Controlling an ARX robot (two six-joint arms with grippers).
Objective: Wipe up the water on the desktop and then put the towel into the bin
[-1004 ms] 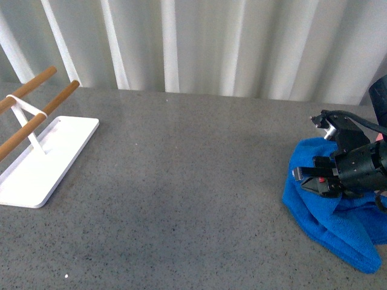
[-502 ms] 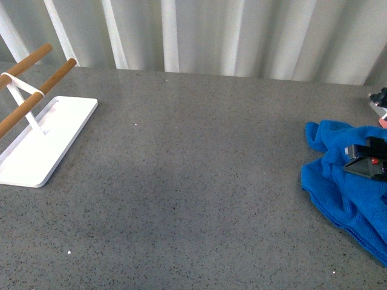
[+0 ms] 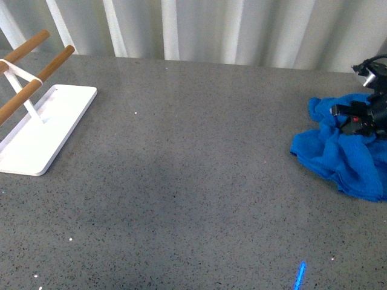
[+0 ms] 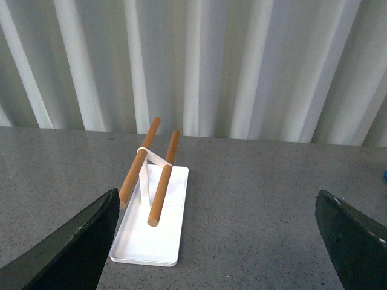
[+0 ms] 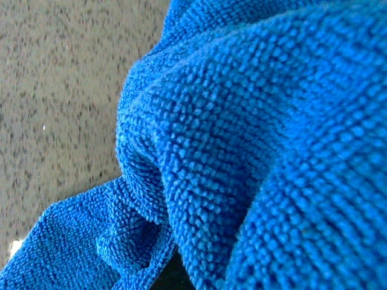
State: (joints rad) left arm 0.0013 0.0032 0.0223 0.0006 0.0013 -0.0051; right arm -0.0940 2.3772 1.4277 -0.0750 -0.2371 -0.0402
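Front view: the towel lies bunched at the right side of the desktop. The right gripper is down in its upper folds and pinches the cloth. No puddle shows, so wiping looks about done. No bin appears, so binning remains. A white tray with wooden rods stands far left, out of the way.

Left wrist view: the left gripper hangs spread wide and empty, facing the tray.

Right wrist view: blue towel fills most of the frame, and a bit of the fingers shows at the bottom edge.

Right gripper cut off at frame edge, jaws hidden in towel; towel's right side cropped; rods cropped at left.
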